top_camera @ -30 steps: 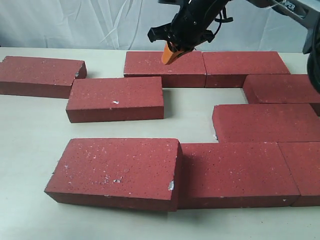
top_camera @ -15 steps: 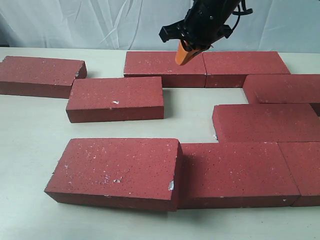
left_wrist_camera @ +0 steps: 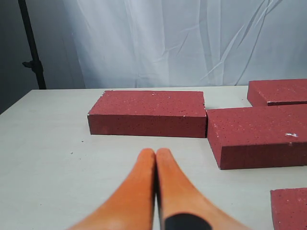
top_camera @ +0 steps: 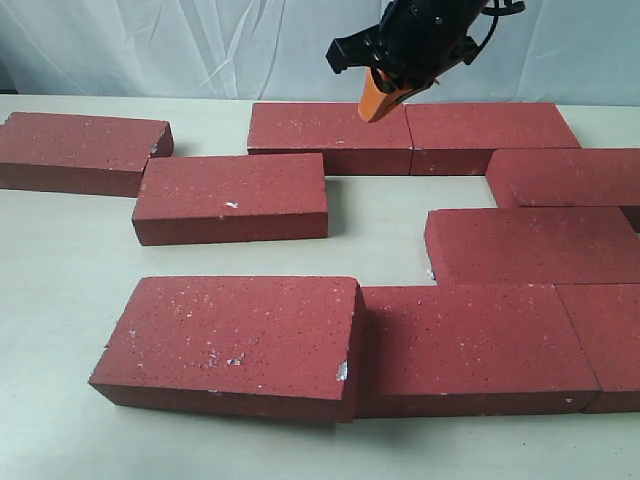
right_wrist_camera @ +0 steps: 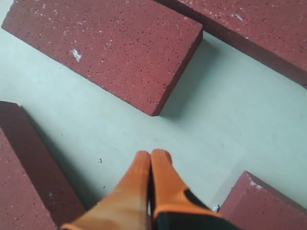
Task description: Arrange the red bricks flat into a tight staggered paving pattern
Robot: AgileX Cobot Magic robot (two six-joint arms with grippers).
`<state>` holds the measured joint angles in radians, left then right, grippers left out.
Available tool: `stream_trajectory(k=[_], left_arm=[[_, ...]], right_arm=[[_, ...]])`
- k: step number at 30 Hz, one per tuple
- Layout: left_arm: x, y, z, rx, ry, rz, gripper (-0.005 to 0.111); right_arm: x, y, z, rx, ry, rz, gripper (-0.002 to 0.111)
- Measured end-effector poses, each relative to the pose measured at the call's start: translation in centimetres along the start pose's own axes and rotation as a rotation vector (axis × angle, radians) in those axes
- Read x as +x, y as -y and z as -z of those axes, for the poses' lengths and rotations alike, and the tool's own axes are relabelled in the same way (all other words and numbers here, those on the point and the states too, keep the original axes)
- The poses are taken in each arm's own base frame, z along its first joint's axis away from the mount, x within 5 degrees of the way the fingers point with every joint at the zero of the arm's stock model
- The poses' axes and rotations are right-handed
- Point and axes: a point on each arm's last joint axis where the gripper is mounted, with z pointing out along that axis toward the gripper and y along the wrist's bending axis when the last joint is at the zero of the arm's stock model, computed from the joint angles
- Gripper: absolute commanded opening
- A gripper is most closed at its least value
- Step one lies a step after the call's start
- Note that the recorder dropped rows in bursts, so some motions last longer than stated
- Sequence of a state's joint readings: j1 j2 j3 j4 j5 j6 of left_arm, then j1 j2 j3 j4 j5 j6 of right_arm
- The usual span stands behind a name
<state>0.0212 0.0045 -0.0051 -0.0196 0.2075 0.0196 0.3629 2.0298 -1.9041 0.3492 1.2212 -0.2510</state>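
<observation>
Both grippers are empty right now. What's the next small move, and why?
Probably slide the loose middle brick rightward with the left gripper, which is shut and high over the table near it. A wide bare gap separates that brick from the middle-row brick on the right, while the right gripper hovers shut above the back-row bricks.

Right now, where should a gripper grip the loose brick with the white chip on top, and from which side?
Probably from above, jaws across the long sides of the chipped brick, left of its middle: it lies flat, the front side faces bare table, and the back-row brick crowds its far right corner.
</observation>
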Motion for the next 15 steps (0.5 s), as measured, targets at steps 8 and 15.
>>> stream_trajectory(k=[8, 15], left_arm=[[0.0, 0.0, 0.0, -0.002, 0.000, -0.008, 0.000], [0.0, 0.0, 0.0, -0.002, 0.000, -0.010, 0.000]], right_arm=[[0.3, 0.1, -0.4, -0.002, -0.018, -0.008, -0.001], [2.2, 0.9, -2.7, 0.008, -0.113, -0.032, -0.001]])
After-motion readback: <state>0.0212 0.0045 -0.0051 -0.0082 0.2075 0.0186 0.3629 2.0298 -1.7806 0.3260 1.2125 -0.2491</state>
